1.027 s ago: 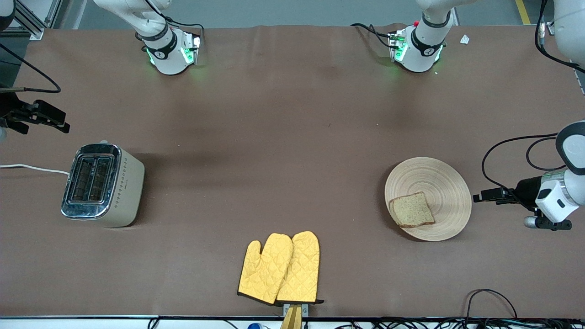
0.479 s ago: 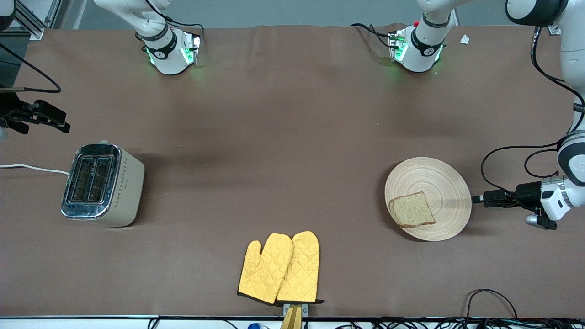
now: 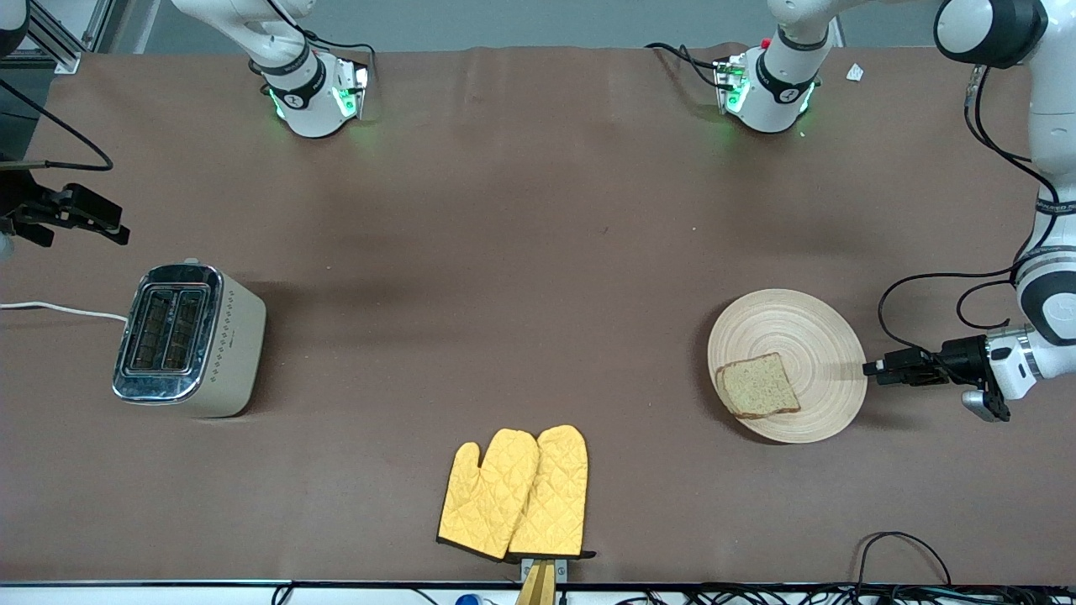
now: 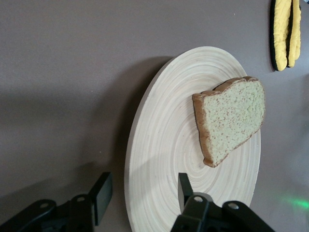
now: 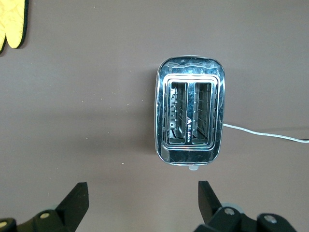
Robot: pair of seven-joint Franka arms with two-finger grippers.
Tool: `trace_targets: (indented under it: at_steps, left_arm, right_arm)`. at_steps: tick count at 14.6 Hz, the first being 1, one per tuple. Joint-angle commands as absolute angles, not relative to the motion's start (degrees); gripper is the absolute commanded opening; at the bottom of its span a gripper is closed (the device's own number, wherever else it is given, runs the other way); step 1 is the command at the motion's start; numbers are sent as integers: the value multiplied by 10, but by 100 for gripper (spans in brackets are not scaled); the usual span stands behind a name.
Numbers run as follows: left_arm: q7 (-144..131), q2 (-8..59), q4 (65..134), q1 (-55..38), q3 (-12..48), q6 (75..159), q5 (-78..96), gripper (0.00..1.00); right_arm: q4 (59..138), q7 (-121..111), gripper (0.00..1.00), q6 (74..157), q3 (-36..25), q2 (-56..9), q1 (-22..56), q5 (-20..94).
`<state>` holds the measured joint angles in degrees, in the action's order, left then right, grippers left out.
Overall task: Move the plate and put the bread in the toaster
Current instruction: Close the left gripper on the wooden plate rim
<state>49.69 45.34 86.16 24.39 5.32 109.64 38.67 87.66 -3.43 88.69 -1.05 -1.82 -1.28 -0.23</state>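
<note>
The left gripper (image 4: 140,191) has its fingers (image 4: 102,193) parted above the rim of the plate (image 3: 820,336), not clamped. The bread (image 3: 759,386) lies on the plate. The right gripper (image 5: 142,200) waits wide open and empty over the bench, near the toaster (image 3: 189,339).

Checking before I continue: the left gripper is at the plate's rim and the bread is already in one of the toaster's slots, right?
Not quite. The left gripper is at the plate rim, but the bread lies on the plate; the right wrist view shows both toaster slots empty.
</note>
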Motion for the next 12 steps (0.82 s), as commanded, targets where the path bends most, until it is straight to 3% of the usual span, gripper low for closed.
trace_targets:
  at_steps: [1,12]
  left_arm:
    - [516,470,851,251,57,1091,404,58]
    - [527,502,851,265,61,1061,438,33]
  right_arm:
    - [882,-26,100,886,-9,-11,-12,-3]
    - [884,-27,100,878,-10,-11,-13,-2]
